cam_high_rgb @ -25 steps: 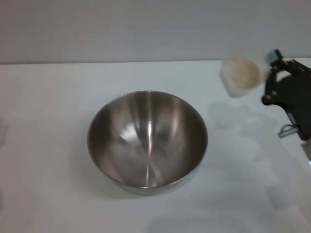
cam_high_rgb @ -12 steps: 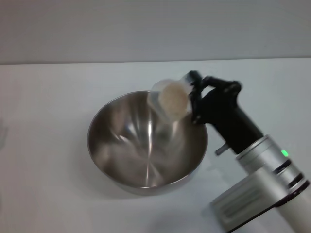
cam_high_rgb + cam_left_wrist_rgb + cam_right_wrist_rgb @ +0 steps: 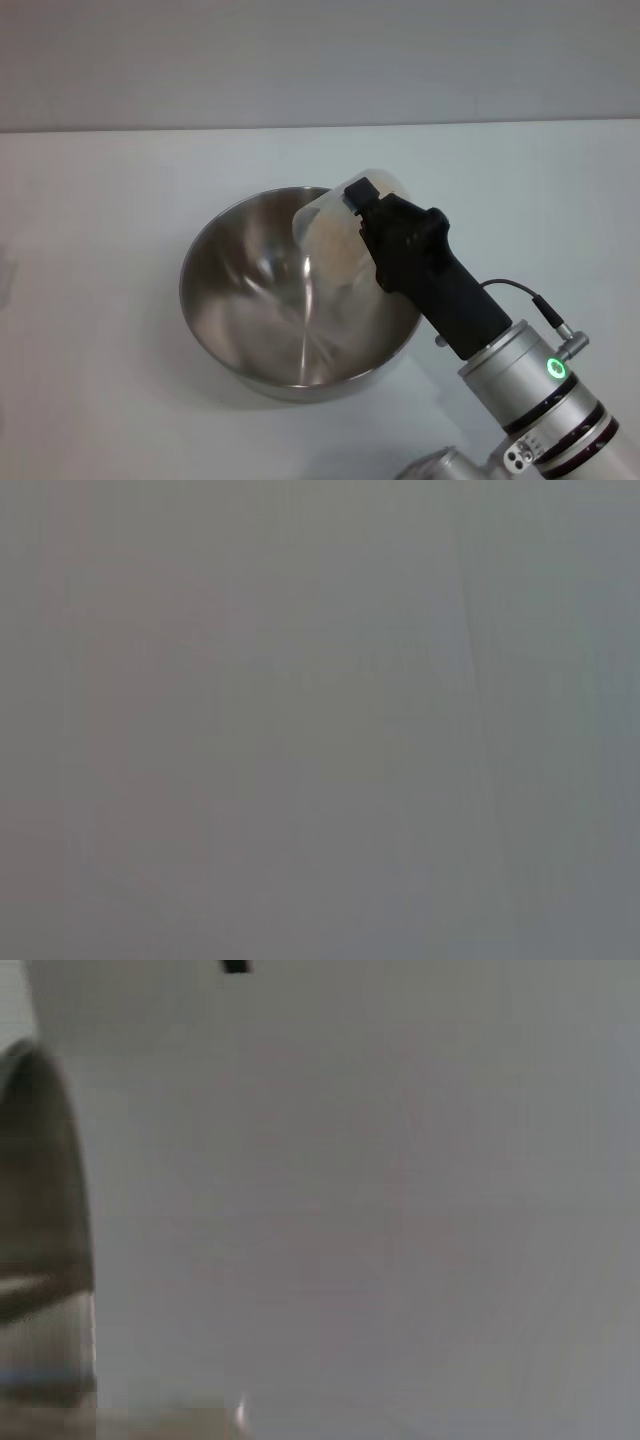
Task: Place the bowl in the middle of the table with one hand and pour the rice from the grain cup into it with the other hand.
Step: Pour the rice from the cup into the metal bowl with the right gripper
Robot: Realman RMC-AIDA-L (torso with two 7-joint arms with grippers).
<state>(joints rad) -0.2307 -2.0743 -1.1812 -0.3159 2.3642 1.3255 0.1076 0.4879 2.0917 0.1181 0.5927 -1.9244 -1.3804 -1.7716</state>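
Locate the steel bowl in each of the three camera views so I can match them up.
Head view: the bowl sits mid-picture on the white table, with the right pincer tipping the grain cup over its right rim.
Left wrist view: not in it; only plain grey shows.
Right wrist view: a dark curved shape at the left edge may be the bowl, but I cannot tell for sure.
Shared landmark: the white table, in the head and right wrist views.
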